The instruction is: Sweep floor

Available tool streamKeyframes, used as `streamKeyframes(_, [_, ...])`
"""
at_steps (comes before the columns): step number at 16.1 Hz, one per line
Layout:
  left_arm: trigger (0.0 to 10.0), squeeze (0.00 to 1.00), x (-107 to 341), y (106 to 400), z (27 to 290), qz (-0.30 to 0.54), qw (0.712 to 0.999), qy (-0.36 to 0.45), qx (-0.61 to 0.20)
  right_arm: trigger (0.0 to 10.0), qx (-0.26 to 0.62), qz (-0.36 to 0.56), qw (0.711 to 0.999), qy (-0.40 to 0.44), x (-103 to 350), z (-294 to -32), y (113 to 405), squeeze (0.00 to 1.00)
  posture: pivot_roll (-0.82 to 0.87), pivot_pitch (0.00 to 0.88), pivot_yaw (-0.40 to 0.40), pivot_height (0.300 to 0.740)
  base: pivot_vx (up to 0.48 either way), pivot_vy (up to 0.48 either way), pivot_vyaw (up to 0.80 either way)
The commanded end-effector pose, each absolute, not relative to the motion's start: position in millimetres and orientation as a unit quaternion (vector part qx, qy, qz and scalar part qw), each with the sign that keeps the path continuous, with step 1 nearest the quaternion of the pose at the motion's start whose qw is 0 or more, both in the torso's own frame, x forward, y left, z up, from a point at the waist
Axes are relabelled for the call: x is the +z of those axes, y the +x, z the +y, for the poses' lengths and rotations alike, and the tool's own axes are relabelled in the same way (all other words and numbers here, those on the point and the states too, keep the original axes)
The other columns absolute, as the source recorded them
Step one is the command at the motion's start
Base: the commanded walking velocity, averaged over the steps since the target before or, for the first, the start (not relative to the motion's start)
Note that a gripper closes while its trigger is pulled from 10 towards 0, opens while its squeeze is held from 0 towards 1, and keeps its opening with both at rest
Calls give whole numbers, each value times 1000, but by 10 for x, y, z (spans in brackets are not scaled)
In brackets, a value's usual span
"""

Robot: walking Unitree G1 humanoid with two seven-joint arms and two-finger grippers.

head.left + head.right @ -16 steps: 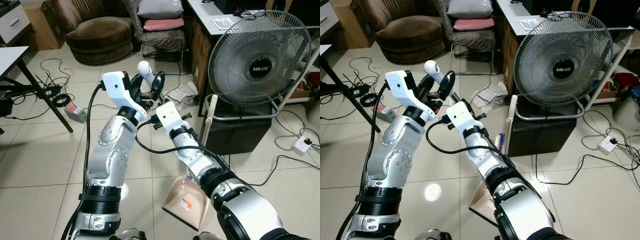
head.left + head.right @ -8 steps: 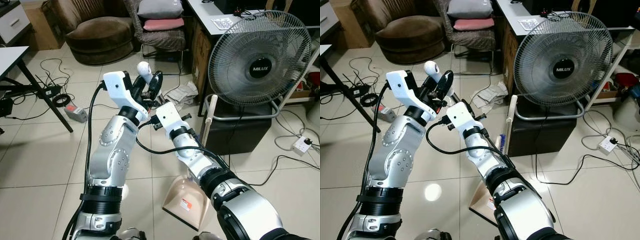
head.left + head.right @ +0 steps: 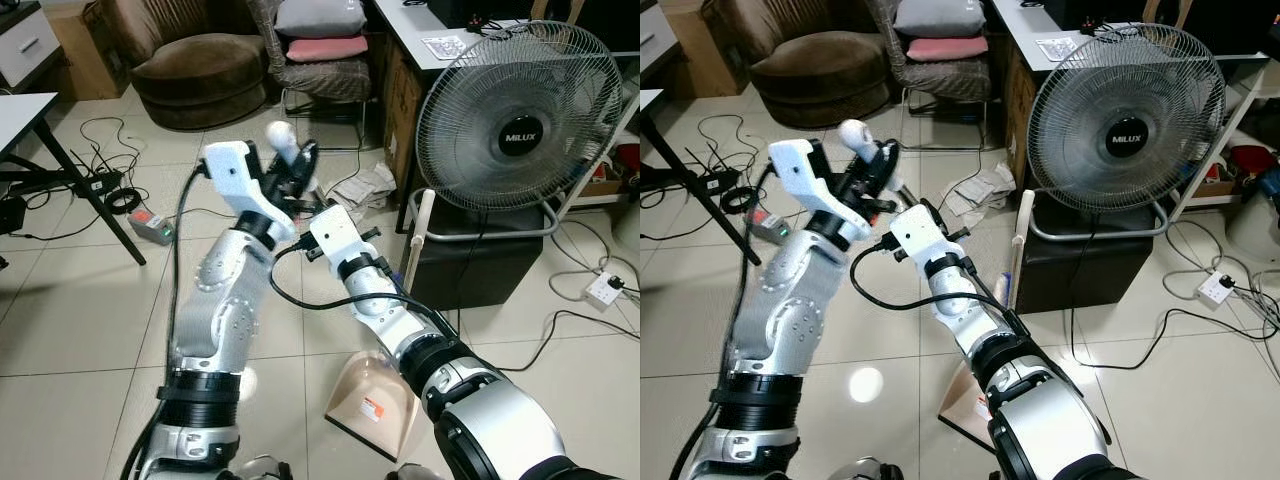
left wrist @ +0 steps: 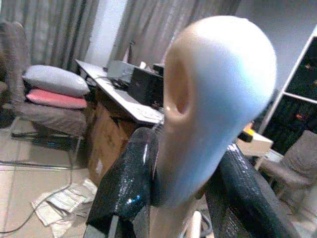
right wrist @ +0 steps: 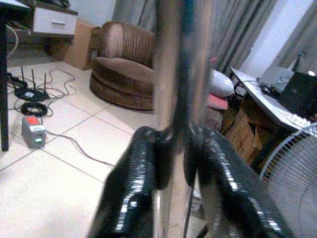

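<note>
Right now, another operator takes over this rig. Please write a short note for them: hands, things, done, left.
Left hand: shut on the broom handle's rounded white top.
Right hand: shut on the handle's shaft lower down.
Dustpan: on the tiles beside the right arm, held by nothing.
Crumpled papers: on the floor ahead, near the fan.
Done: broom gripped in both hands.
Left: sweep the floor.

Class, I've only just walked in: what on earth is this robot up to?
It is set up to sweep. The left gripper clamps the rounded top of a broom handle, and the right gripper grips the shaft lower down. A beige dustpan lies on the tiled floor below the robot's right arm.
</note>
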State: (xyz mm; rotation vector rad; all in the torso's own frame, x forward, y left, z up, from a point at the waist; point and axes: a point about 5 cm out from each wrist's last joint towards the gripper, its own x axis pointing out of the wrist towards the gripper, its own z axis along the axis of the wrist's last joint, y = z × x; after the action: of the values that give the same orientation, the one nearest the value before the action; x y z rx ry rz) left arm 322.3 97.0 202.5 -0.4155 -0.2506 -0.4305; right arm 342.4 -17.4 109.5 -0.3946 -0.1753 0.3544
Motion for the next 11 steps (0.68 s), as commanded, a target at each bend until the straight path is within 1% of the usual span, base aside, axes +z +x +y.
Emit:
streamKeyframes(1, [0, 0, 2047, 3242, 941, -123, 947, -205, -215, 10000, 194, -127, 956, -180, 1278, -22, 3435, 1000, -112, 0, 59, 740, 0, 0, 0])
streamKeyframes(5, [0, 0, 2056, 3248, 933, -126, 947, -199, -217, 10000, 204, -128, 955, -172, 1279, -18, 3428, 1000, -113, 0, 62, 740, 0, 0, 0])
streamKeyframes(11, [0, 0, 2075, 3271, 963, -134, 950, -187, -211, 10000, 258, -115, 950, -134, 1255, 28, 3386, 1000, -111, 0, 64, 740, 0, 0, 0])
